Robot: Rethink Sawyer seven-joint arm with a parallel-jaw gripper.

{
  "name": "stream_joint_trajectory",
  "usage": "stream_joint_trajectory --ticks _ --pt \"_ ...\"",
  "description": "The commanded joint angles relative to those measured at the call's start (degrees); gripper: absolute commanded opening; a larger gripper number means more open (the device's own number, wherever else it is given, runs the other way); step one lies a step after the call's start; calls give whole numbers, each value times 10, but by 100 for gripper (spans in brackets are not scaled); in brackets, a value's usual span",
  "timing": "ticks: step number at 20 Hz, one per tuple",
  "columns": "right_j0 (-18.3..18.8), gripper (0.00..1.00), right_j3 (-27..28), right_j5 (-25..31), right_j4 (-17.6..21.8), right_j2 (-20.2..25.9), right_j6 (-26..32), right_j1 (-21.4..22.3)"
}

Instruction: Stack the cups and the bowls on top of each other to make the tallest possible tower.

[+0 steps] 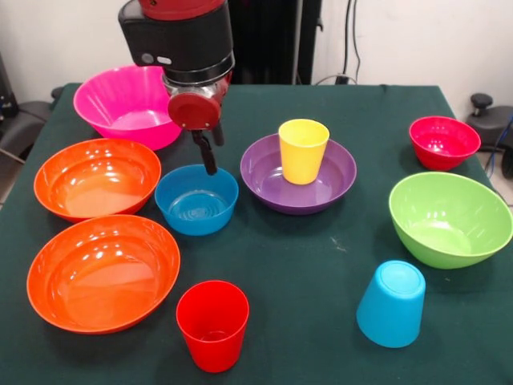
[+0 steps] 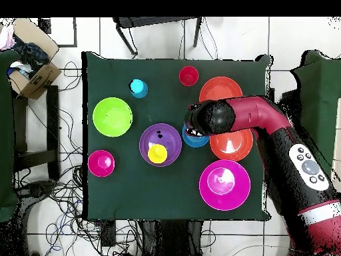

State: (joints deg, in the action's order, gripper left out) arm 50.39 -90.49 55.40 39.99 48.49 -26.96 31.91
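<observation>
My gripper [image 1: 210,160] hangs over the far rim of the small blue bowl [image 1: 196,200], between the magenta bowl [image 1: 120,104] and the purple bowl [image 1: 268,172]. The yellow cup [image 1: 302,151] stands upright inside the purple bowl. Two orange bowls [image 1: 96,176] [image 1: 103,271] lie at the left. At the front the red cup [image 1: 212,325] is upright and the light blue cup [image 1: 390,303] is upside down. The lime green bowl [image 1: 449,218] and the crimson bowl [image 1: 443,142] sit at the right. No tower shows. In the overhead view the arm [image 2: 220,119] covers most of the blue bowl [image 2: 193,140].
A dark green cloth covers the table [image 1: 321,265]. In the overhead view a cardboard box [image 2: 33,73] rests beside the table's upper left corner, and cables lie on the floor around the table.
</observation>
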Motion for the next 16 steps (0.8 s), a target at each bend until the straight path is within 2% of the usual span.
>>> stream_joint_trajectory --ticks 1,16 --pt "3 100 -15 -21 61 12 148 -22" --pt "-13 100 -1 -14 95 -10 129 -40"
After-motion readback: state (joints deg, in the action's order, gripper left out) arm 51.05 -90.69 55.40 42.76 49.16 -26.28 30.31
